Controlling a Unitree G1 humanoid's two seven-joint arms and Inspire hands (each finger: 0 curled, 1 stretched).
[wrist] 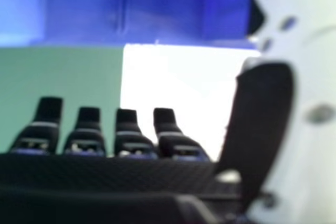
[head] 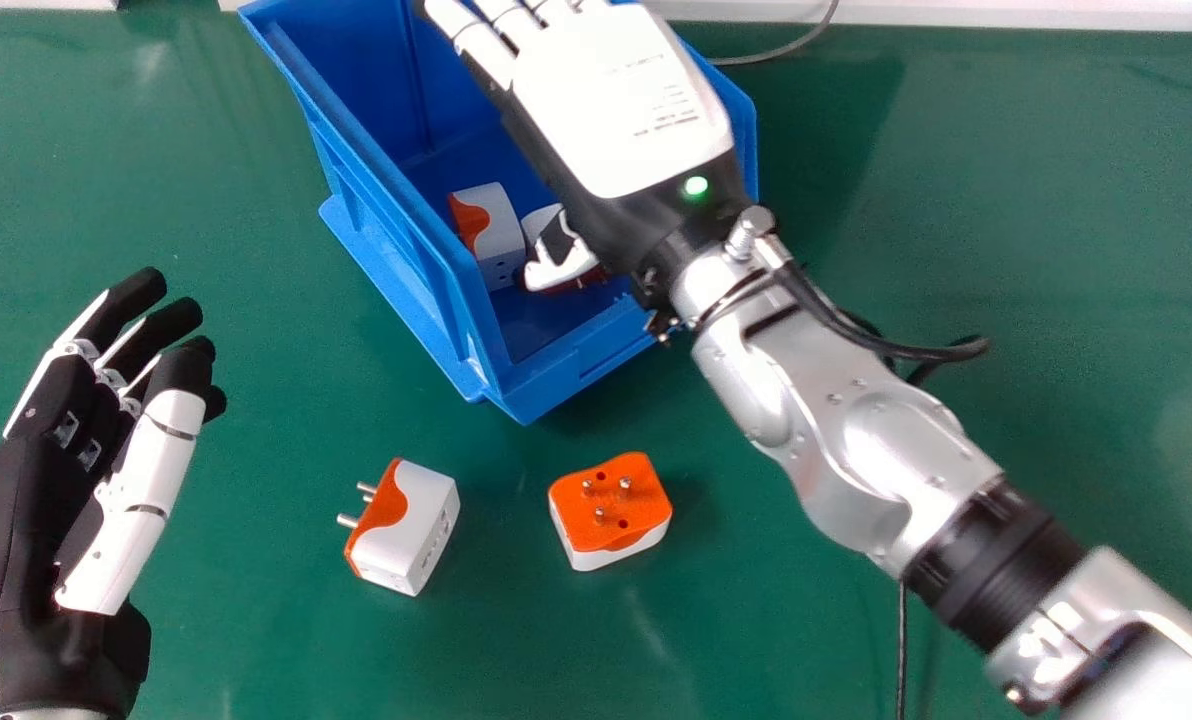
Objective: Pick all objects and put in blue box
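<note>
right fingers (head: pixel 483 48) are straight, left fingers (head: pixel 164 325) relaxed.

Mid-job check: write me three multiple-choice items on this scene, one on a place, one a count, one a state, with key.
1. Where is the right hand?
A) Beside the adapters outside
B) Over the blue box
C) Flat on the table

2. How many plug adapters lie outside the box?
A) One
B) Five
C) Two

3. How does the outside adapter farther from the left hand lie?
A) Pins up
B) Pins down
C) Pins sideways

Key:
1 B: its palm spans the box.
2 C: both sit on the green table.
3 A: its orange pin face shows on top.
</note>
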